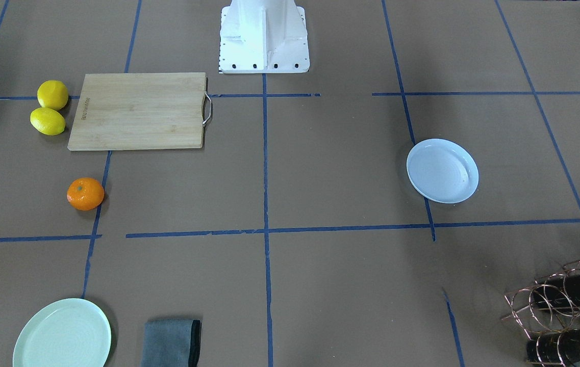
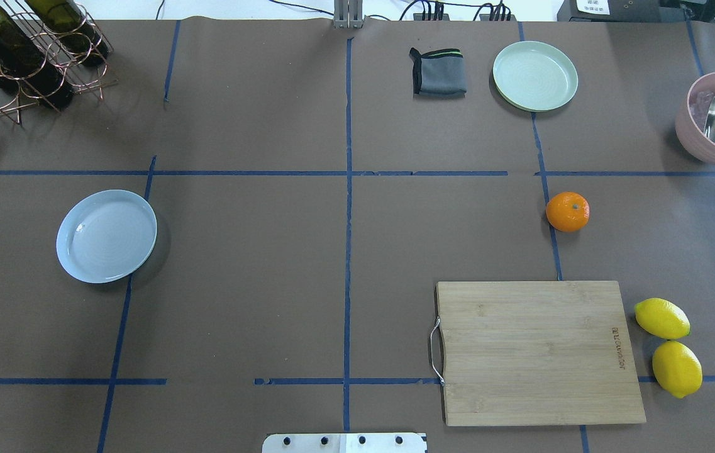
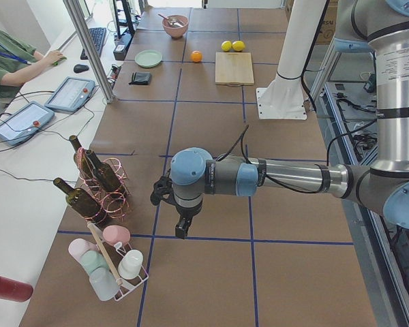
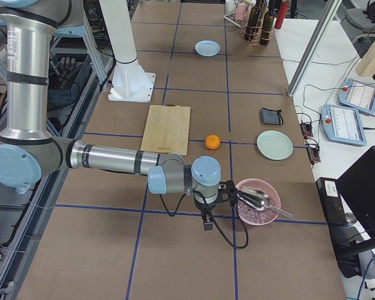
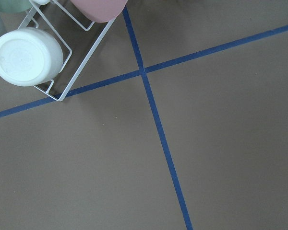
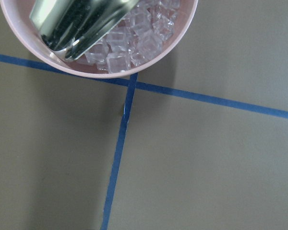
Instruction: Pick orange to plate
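The orange (image 2: 567,211) lies alone on the brown table, on a blue tape line beyond the cutting board; it also shows as the orange (image 1: 85,193) in the front-facing view. The white plate (image 2: 106,236) sits bare far across the table, the same plate (image 1: 442,171) in the front-facing view. Neither arm reaches into the overhead view. My left gripper (image 3: 183,226) hangs near the bottle rack and my right gripper (image 4: 206,219) beside the pink bowl; both show only in side views, so I cannot tell whether they are open or shut. The wrist views show no fingers.
A wooden cutting board (image 2: 539,351) with two lemons (image 2: 668,346) beside it lies near the orange. A mint-green plate (image 2: 534,75), a grey cloth (image 2: 437,72), a pink bowl (image 2: 703,135) of ice with a metal scoop, and a wire bottle rack (image 2: 24,53) line the far side.
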`<state>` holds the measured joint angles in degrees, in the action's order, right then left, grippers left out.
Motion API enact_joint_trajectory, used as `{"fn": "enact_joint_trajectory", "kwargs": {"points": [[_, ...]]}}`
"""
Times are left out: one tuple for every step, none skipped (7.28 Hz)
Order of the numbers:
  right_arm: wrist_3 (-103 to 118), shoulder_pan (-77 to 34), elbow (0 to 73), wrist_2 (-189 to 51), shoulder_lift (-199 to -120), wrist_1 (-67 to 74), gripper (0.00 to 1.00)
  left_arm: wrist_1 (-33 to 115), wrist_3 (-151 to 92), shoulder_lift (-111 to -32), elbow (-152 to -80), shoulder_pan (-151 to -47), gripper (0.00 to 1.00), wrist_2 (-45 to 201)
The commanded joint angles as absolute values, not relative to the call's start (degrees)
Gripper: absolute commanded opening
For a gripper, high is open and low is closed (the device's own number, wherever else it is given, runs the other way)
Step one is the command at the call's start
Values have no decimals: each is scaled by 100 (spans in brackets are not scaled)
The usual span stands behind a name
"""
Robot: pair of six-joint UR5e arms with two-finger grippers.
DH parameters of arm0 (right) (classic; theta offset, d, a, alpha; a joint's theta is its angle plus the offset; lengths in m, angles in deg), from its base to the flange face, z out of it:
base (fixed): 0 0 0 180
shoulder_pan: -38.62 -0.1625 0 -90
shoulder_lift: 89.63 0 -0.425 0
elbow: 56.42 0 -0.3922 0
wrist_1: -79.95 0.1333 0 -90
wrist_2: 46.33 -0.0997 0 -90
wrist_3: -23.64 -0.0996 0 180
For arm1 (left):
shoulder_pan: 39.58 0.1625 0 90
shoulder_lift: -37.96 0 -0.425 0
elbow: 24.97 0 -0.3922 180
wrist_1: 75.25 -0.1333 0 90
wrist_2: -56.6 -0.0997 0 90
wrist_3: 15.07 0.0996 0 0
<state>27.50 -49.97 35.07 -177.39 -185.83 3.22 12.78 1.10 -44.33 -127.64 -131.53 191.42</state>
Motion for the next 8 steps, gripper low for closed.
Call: {"fn": "enact_joint_trajectory", "kwargs": {"points": [[2724, -4997, 3525, -17737, -18587, 768, 100, 1290, 119, -4431, -12841, -13160, 100, 19133], [2716, -4997, 3559, -17711, -18491, 771, 100, 1291, 128, -4422, -12920, -13160, 100, 19203], [2698, -4997, 3568, -17711, -18325, 771, 100, 1308, 111, -4509, -13060, -13151, 100, 19151], [2515, -4997, 3569, -17728, -18123, 762, 100, 1352, 111, -4675, -13105, -13099, 100, 19125], [1817, -4997, 3560, -17781, -18069, 753, 100, 1422, 93, -5086, -13123, -13055, 100, 18994], [1288, -4997, 3621, -17807, -18112, 945, 100, 1762, 50, -5447, -13027, -13055, 100, 19001], [1353, -4997, 3586, -17825, -18312, 1608, 100, 2722, 6, -5659, -12818, -13055, 100, 19002], [1310, -4989, 3508, -17877, -18488, 2197, 100, 3515, -578, -5618, -12720, -13081, 100, 19045]]}}
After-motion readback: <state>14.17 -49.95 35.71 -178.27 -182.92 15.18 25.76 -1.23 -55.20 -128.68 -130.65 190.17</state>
